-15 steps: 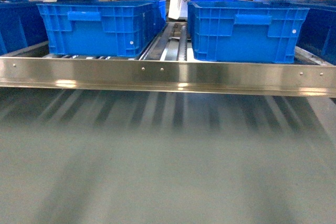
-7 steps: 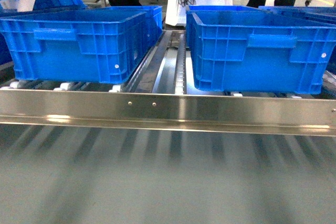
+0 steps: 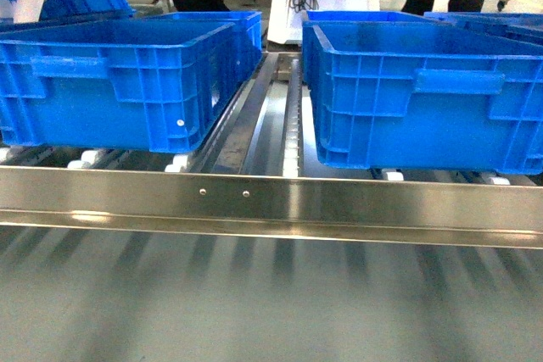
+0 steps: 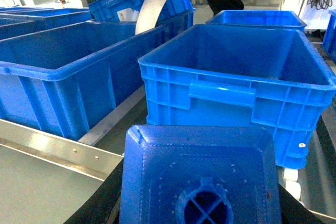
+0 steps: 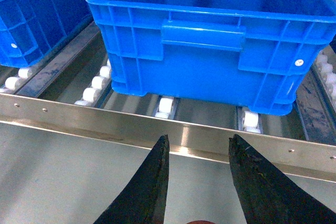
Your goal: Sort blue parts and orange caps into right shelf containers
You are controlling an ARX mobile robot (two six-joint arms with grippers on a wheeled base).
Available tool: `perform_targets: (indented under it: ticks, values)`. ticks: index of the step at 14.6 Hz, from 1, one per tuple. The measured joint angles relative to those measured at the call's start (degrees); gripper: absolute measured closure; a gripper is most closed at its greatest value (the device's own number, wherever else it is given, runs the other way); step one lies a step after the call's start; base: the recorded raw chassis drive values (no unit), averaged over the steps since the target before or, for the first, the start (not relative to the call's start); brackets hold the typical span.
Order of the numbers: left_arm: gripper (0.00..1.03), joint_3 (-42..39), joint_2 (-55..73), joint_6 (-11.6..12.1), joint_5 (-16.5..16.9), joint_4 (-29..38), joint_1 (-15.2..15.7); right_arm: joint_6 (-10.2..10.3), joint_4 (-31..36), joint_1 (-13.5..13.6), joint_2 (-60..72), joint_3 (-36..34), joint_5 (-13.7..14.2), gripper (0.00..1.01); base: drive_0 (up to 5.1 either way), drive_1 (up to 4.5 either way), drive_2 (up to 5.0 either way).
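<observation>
Two large blue bins (image 3: 119, 82) (image 3: 424, 95) are seen side by side on the steel shelf (image 3: 271, 205), filling the upper half of the head frame. At the bottom of the left wrist frame, a blue part (image 4: 202, 177) is held by the left claw, stud end facing the camera. At the bottom of the right wrist frame, the right claw (image 5: 198, 153) holds an orange cap, before the front rail.

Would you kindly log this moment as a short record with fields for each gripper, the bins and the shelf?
left gripper: shut on a blue part, stud end towards the camera
right gripper: holding an orange cap, before the shelf rail
left bin: on the rollers, inside not visible from the head view
right bin: on the rollers, beside it
orange caps: edge of one visible in the right gripper
</observation>
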Motion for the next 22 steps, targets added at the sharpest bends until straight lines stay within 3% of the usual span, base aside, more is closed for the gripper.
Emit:
perform_targets:
  ticks: [14,19,22]
  values:
    - [0.59,0.0,0.0,0.0,0.0,-0.04,0.0,0.0,0.02,0.0,-0.09,0.0,0.0,0.67,0.0,0.0,0.0]
    - [0.59,0.0,-0.31,0.0,-0.02,0.0,0.0,0.0,0.17,0.0,-0.15,0.0,0.0,0.67,0.1,4.18,-3.9]
    - [0.59,0.0,-0.17,0.0,0.02,0.15,0.0,0.0,0.11,0.0,-0.09,0.0,0.0,0.67,0.0,0.0,0.0]
